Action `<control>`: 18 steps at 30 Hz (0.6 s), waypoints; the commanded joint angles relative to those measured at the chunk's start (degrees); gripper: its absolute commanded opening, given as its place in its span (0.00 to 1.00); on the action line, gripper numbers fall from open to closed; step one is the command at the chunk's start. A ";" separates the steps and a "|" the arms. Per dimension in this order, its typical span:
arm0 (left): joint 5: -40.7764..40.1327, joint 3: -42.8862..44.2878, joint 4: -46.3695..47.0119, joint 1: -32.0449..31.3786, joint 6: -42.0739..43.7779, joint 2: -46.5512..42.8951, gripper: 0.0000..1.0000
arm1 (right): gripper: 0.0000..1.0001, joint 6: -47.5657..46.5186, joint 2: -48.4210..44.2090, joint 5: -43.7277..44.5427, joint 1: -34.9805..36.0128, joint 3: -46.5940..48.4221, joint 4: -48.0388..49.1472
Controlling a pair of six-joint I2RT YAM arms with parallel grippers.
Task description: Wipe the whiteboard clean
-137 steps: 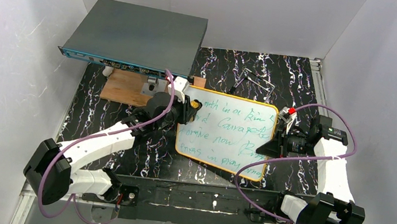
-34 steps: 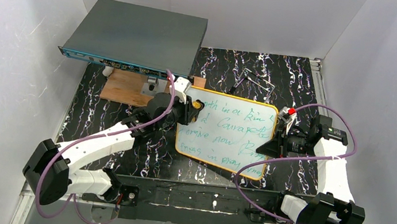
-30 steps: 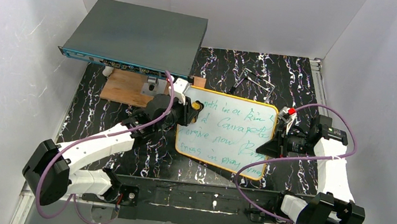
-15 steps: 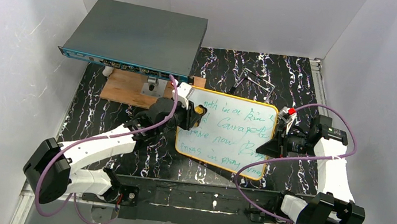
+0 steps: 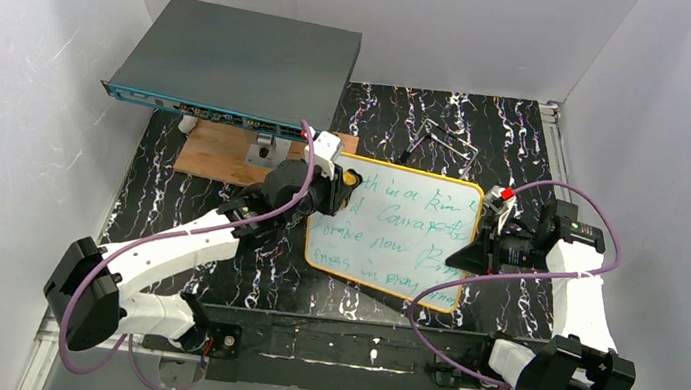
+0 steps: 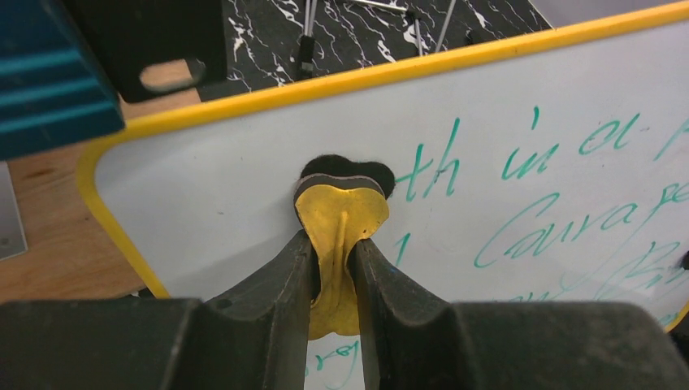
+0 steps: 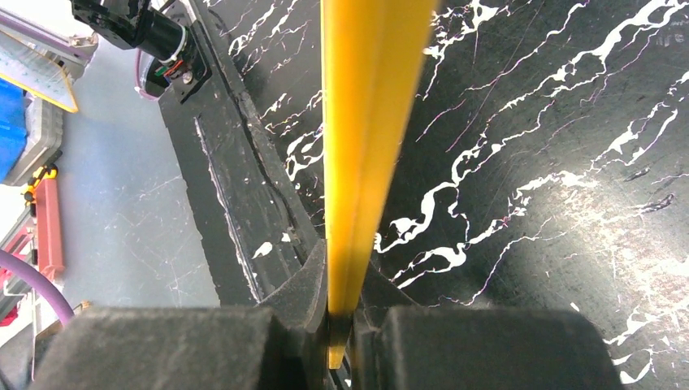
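At the centre-right of the table [image 5: 148, 209], the whiteboard [image 5: 396, 237] is held up above it at a tilt, with its long axis running roughly left to right, slightly skewed. Green handwriting is covering most of its face.

Left claw [image 5: 341, 182]: it is closing tightly on a yellow eraser pad [image 6: 341, 207], with the pad's black felt edge facing the board. The wrist view shows the felt at the board's far-left corner, apparently touching the surface, though contact cannot be confirmed. The patch around the felt is blank. The first green letters are starting just beside it, on the right.

Right claw [image 5: 489, 236]: it is pinching the board's right-hand edge, with both fingers closing on the yellow frame [image 7: 366, 122]. It appears to be acting as a clamp and not as a wiper.

Governing relation: all the writing is lying to the right of the pad and towards the near edge. The lines of text are running along the long axis, away from the left claw and towards the right claw. The left arm is the nearer one to the written area and is the one carrying the pad.

Judgement: erasing is barely under way. The coming strokes are likely to be sweeping rightward along each line and then stepping nearer. Care will be needed as the pad approaches the clamped edge.

A dark-grey box [image 5: 238, 65] and a wooden board [image 5: 216, 153] are sitting beyond the far-left corner.
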 commanded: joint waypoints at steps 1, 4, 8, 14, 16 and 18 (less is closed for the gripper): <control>-4.05 3.36 -1.52 0.14 2.37 0.67 0.00 | 0.01 -6.17 -0.83 8.27 1.16 -0.01 2.42; -5.42 3.86 -3.52 0.46 2.76 1.48 0.00 | 0.01 -6.10 -0.92 8.27 1.16 -0.02 2.39; -6.87 2.65 -5.49 0.94 2.99 0.94 0.00 | 0.01 -6.18 -1.10 8.36 1.12 -0.04 2.33; -3.51 0.10 -6.48 0.82 6.23 -1.45 0.00 | 0.01 -6.10 -0.93 8.18 1.16 -0.03 2.34; -1.73 -0.79 -6.36 0.53 7.44 -2.08 0.00 | 0.01 -6.10 -0.93 8.18 1.16 -0.02 2.35; 0.41 -1.13 -6.20 0.01 8.64 -2.10 0.00 | 0.01 -6.12 -0.82 8.18 1.15 -0.01 2.36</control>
